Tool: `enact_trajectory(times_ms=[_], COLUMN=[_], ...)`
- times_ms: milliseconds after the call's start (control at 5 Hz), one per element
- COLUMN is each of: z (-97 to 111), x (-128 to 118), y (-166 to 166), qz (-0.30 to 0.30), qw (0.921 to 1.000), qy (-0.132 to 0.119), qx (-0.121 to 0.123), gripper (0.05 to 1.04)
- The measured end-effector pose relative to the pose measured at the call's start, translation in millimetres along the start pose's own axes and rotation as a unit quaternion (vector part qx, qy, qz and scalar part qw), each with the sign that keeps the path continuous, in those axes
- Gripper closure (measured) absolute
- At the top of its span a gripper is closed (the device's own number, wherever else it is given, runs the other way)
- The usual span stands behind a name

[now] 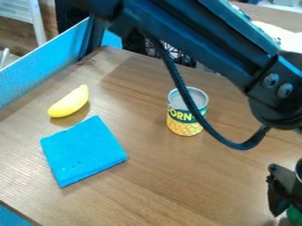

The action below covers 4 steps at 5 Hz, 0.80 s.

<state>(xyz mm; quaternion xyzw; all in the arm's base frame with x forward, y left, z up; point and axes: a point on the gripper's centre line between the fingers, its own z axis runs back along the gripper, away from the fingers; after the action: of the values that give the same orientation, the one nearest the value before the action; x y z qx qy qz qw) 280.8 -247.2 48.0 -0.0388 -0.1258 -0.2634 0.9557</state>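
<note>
Green object (293, 215): we find it at the lower right, right by the gripper and cut off by the view's edge; we cannot tell what it is.
Banana (69, 102): we see it at the far left, on its side, probably because its curve gives it no base to stand on.
Blue cloth (84, 150): just below the banana we have it flat and folded into a neat pad, which likely keeps it compact.
Can (184, 122): right of the cloth, apart from it, upright on its flat base, likely its steadiest pose.
Cable (175, 73): we see it loop from the arm (194, 44) across our view of the can, its slack presumably letting the joints bend.
Gripper (284, 196): low at the right edge; whether it is apart, together or clamped on the green object, we cannot tell.
</note>
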Motion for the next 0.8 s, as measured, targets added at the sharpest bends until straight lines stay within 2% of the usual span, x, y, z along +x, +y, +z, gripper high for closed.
enact_trajectory(times_ms=[200, 400, 600, 800], z=[-0.7, 11.1, 11.3, 17.3], x=[-8.6, -13.8, -16.0, -12.5], y=[3.5, 4.4, 2.8, -2.7], qz=[0.008, 0.031, 0.053, 0.068], qw=[0.9999, 0.9995, 0.9986, 0.9975], qy=[0.007, -0.002, 0.004, -0.002], qx=[0.007, 0.002, -0.004, -0.021], gripper=[0.088, 0.087, 0.087, 0.087])
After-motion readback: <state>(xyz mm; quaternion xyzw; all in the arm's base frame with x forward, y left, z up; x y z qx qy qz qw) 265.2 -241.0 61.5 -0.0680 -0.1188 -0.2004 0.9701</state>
